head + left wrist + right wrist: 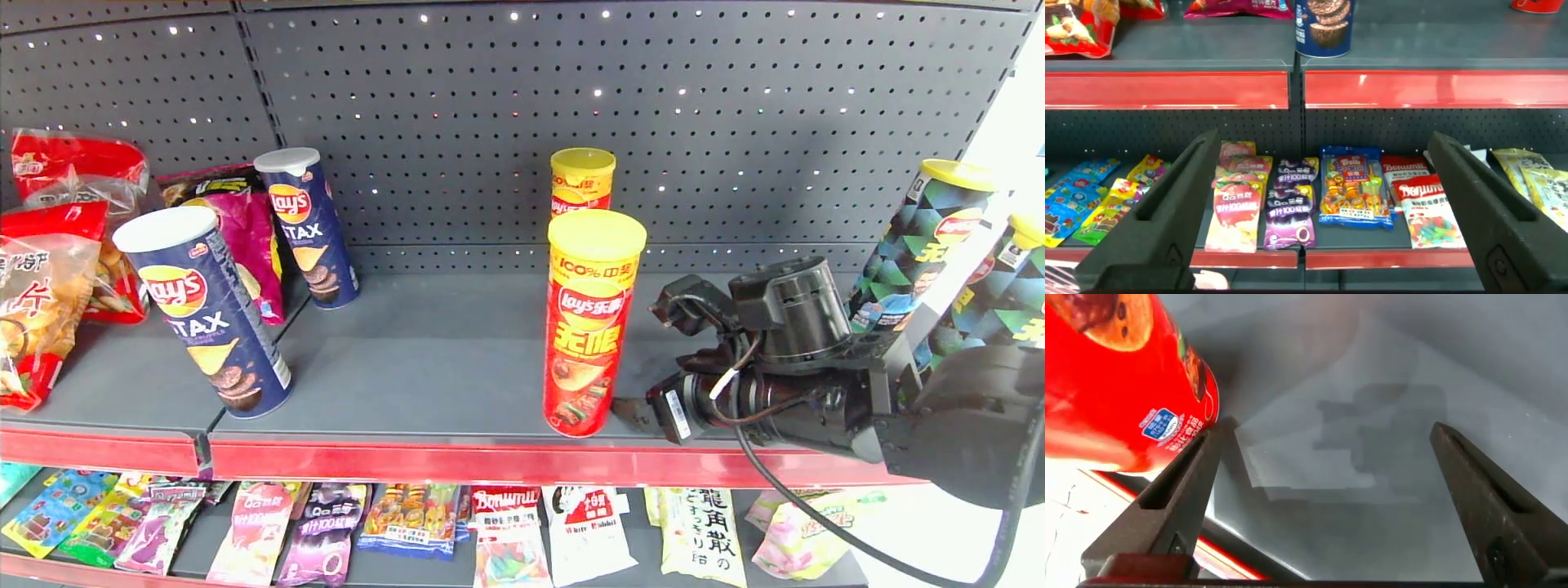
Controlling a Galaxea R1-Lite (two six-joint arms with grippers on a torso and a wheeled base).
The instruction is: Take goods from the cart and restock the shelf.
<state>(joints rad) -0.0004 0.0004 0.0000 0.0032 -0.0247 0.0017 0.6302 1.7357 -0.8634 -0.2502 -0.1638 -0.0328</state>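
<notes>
One red can [589, 327] upright at front edge of shelf [424, 367]. Right gripper [1327, 433] spread, empty, just right of can base. Judged step: clearing can. Back straight away from can, no sideways sweep, or you tip it. Left gripper [1323, 143] spread, below can's shelf.

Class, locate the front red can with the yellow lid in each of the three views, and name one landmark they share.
Head view: the front red can stands upright at the front edge of the shelf, mid-picture, beside the right claw.
Left wrist view: a red sliver on that shelf, probably its base.
Right wrist view: its lower body looms beside one claw finger.
Shared landmark: the shelf's red front strip.
</notes>
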